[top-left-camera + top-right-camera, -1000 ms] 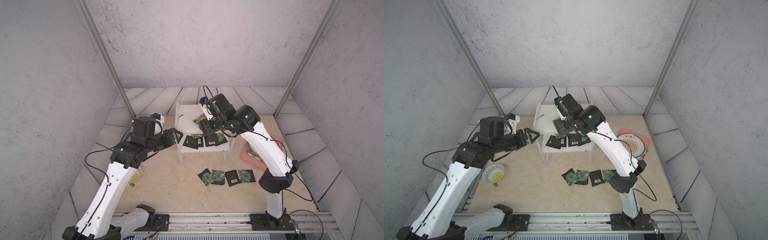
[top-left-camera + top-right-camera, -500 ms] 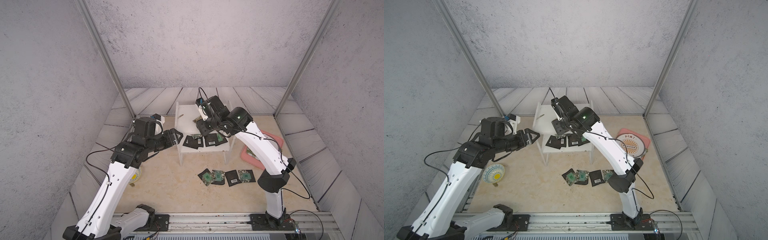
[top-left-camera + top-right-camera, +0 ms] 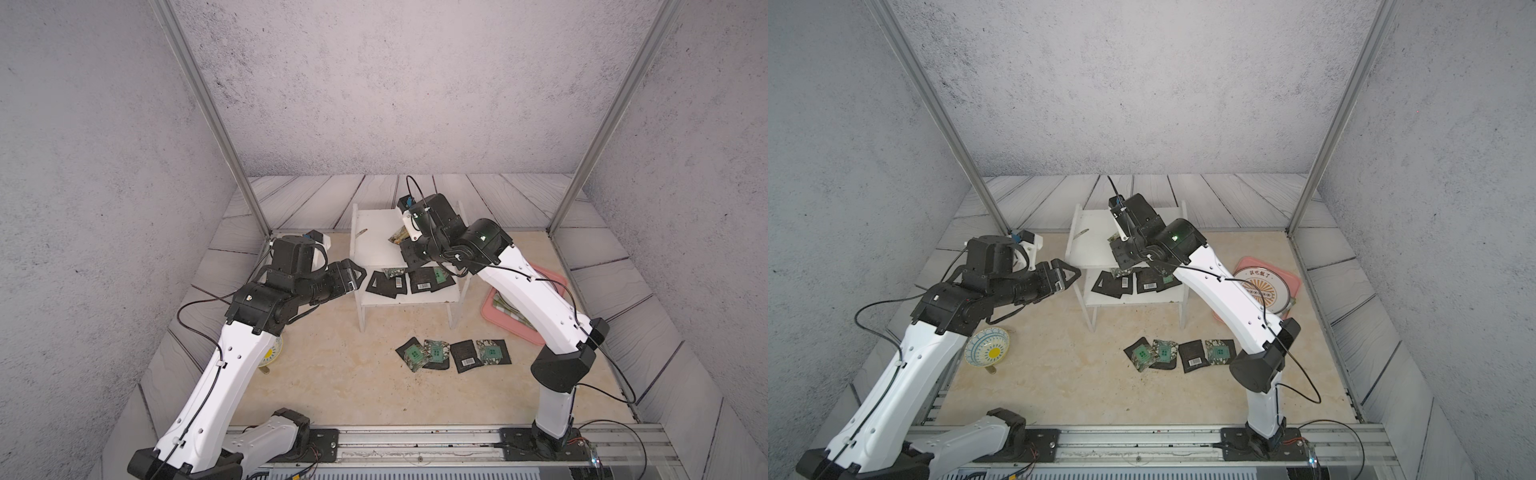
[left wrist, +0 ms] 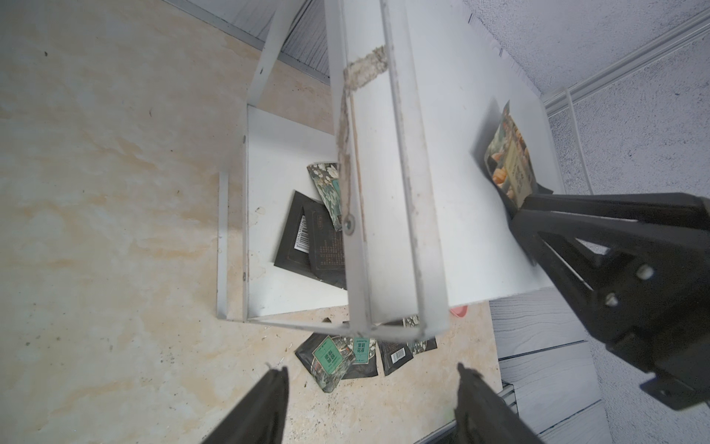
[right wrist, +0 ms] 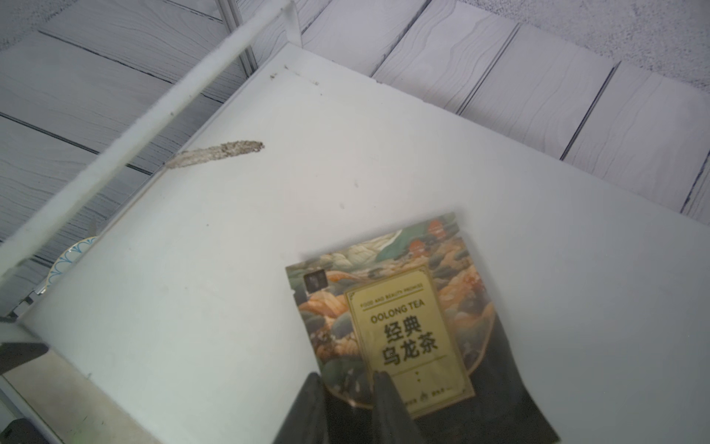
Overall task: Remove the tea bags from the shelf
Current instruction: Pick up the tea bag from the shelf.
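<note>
1. The white shelf stands near the back edge of the surface.
2. The left fingers hang spread, empty, beside it.
3. The right fingers are closing over one tea bag, lying on the top board.
4. Other tea bags lie on the lower board, and a row of tea bags lies on the surface in front.

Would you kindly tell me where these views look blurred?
Right wrist view: the label of the oolong tea sachet reads sharply, the right fingers are soft. Left wrist view: the near edge of the shelf and the left fingers are blurred. Both top views: sharp, evenly lit.
</note>
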`<state>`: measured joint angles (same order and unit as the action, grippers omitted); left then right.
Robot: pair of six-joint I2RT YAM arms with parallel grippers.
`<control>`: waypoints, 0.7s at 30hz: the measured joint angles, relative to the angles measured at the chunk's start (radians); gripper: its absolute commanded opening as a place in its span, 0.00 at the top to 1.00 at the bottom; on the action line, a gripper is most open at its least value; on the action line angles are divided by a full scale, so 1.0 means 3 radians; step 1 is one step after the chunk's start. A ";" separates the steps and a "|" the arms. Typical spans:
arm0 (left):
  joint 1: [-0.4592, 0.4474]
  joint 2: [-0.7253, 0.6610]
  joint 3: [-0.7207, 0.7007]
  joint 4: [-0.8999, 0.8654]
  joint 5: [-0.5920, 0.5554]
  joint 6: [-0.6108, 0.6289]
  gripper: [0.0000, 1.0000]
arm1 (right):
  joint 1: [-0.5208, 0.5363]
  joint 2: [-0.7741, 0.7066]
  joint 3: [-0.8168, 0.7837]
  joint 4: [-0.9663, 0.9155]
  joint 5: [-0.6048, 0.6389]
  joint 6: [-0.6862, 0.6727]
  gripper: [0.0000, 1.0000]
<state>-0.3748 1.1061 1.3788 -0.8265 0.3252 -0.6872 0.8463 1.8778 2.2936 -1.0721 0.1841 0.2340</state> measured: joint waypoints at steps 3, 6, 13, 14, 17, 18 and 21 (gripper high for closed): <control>0.0000 0.0000 -0.0022 -0.0001 0.0000 -0.0009 0.27 | -0.0017 -0.0018 -0.0018 -0.0004 -0.0032 0.0000 0.87; 0.0000 0.0000 -0.0025 -0.0001 0.0000 -0.0010 0.27 | -0.0020 -0.0018 -0.0017 -0.0004 -0.0042 0.0004 0.93; 0.0000 0.0000 -0.0031 -0.0001 -0.0001 -0.0022 0.28 | -0.0022 -0.0045 -0.0014 -0.0055 -0.0047 -0.0013 1.00; 0.0000 0.0000 -0.0034 -0.0001 0.0000 -0.0024 0.28 | -0.0022 -0.0052 -0.0014 -0.0074 -0.0046 -0.0014 1.00; 0.0000 -0.0003 -0.0043 0.0000 -0.0008 -0.0032 0.28 | -0.0024 -0.0079 -0.0019 -0.0134 -0.0048 -0.0014 1.00; 0.0000 -0.0005 -0.0050 -0.0001 -0.0013 -0.0033 0.27 | -0.0024 -0.0092 -0.0025 -0.0141 -0.0050 -0.0013 1.00; 0.0000 -0.0019 -0.0070 -0.0001 -0.0020 -0.0033 0.28 | -0.0027 -0.0140 -0.0074 -0.0160 -0.0086 -0.0013 1.00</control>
<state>-0.3748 1.1004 1.3579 -0.8268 0.3191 -0.6971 0.8383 1.8359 2.2715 -1.1202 0.1581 0.2302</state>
